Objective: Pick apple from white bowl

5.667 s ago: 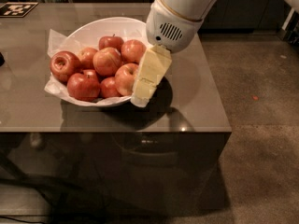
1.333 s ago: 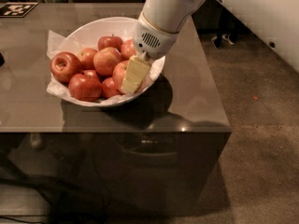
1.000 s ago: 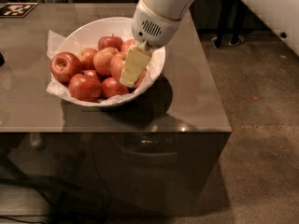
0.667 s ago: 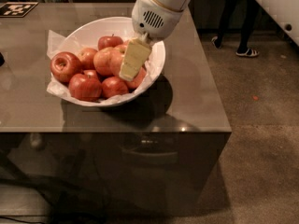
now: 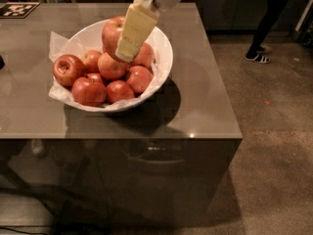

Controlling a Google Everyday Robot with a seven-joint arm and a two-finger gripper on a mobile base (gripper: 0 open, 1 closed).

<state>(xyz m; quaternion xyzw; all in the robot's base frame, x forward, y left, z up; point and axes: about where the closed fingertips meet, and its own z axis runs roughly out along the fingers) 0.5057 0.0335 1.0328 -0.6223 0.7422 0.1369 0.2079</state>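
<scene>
The white bowl [image 5: 165,58], lined with crinkled white paper, stands on the grey table and holds several red apples. My gripper [image 5: 119,47] hangs over the back middle of the bowl. Its pale yellow finger [image 5: 133,29] slants down across the front of one apple [image 5: 110,33]. That apple is red with a paler top and sits higher than the others, clamped in the gripper and lifted a little above the pile. The second finger is hidden behind the apple.
The table [image 5: 205,97] ends close to the right of the bowl and at the front, with bare floor beyond. A person's legs [image 5: 263,28] stand at the far right. A black-and-white marker tag [image 5: 17,9] lies at the table's back left corner.
The gripper reached into the bowl's right side, moved back toward the middle, closed on an apple and has risen with it above the other apples.
</scene>
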